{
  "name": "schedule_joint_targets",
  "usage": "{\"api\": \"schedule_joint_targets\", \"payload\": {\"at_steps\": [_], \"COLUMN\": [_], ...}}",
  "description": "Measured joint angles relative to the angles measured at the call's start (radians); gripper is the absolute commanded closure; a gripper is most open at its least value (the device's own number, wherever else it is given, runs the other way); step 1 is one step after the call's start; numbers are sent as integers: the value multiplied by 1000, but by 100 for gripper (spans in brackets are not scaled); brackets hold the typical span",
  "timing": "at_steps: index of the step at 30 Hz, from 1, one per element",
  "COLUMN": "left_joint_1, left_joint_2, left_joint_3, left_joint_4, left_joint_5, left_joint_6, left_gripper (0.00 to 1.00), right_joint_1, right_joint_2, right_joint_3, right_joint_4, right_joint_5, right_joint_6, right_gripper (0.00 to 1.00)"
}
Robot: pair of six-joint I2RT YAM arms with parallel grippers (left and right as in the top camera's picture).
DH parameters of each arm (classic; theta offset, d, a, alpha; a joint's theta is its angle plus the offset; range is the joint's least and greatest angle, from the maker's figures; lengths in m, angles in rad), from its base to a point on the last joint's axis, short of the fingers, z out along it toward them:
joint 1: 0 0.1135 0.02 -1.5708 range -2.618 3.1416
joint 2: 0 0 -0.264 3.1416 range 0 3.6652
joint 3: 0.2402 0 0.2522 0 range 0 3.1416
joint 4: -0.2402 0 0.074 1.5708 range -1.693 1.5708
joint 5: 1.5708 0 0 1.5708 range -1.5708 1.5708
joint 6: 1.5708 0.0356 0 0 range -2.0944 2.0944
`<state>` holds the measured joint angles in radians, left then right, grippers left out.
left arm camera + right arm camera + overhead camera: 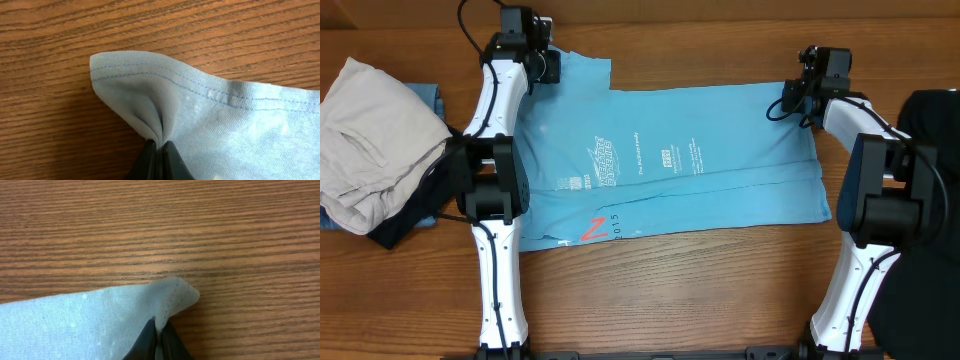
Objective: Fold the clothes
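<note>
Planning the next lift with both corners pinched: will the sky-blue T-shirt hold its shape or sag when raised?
Likely floppy: the sky-blue T-shirt puckers softly where the left tool pinches it. Probably light; the knit looks thin. Between that and the right tool it should sag, and its folded lower edge may fall open.

The white lettering (665, 160) on the T-shirt (740, 130) is too small to be read. Its left margin is hidden beneath the left arm (490, 185). The black garment (935, 115) is cut by the right edge. The left pincer (159, 146) and right pincer (159, 325) are cropped below.
</note>
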<state>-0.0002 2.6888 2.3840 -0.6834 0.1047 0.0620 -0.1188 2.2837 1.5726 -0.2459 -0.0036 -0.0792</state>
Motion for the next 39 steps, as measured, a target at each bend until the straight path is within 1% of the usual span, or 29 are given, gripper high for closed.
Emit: {"api": "schedule_joint_targets", "payload": {"at_steps": [6, 7, 8, 9, 12, 14, 21, 26, 27, 28, 30, 34, 37, 38, 39], "left_joint_1": [0, 0, 0, 0, 0, 0, 0, 0, 0, 0, 0, 0, 0, 0, 0], "left_joint_2": [-2, -5, -6, -7, -9, -9, -11, -13, -13, -13, -13, -13, -13, -13, -13], "left_joint_3": [5, 6, 6, 6, 6, 6, 6, 6, 6, 6, 6, 6, 6, 6, 6], "left_joint_4": [-23, -34, -39, -45, -53, -54, -63, -72, -73, -74, -74, -75, -75, -75, -75], "left_joint_5": [0, 0, 0, 0, 0, 0, 0, 0, 0, 0, 0, 0, 0, 0, 0], "left_joint_6": [0, 0, 0, 0, 0, 0, 0, 0, 0, 0, 0, 0, 0, 0, 0], "left_gripper": [96, 96, 96, 96, 96, 96, 95, 95, 95, 94, 94, 93, 93, 93, 93], "right_joint_1": [0, 0, 0, 0, 0, 0, 1, 1, 1, 1, 1, 3, 3, 3, 3], "right_joint_2": [1, 1, 1, 1, 1, 1, 1, 16, 31, 46, 47, 53, 63, 63, 63], "right_joint_3": [0, 0, 0, 0, 0, 0, 0, 0, 0, 3, 3, 7, 25, 28, 28], "right_joint_4": [41, 47, 50, 51, 62, 80, 131, 132, 133, 151, 158, 177, 152, 146, 145], "right_joint_5": [0, 0, 0, 0, 0, -16, -60, -61, -57, -51, -49, -17, 30, 40, 47], "right_joint_6": [0, 1, 0, 0, -2, 0, 0, 0, 0, -3, -7, -3, -2, 0, 1], "right_gripper": [96, 95, 67, 52, 41, 40, 50, 51, 50, 43, 34, 34, 30, 30, 33]}}
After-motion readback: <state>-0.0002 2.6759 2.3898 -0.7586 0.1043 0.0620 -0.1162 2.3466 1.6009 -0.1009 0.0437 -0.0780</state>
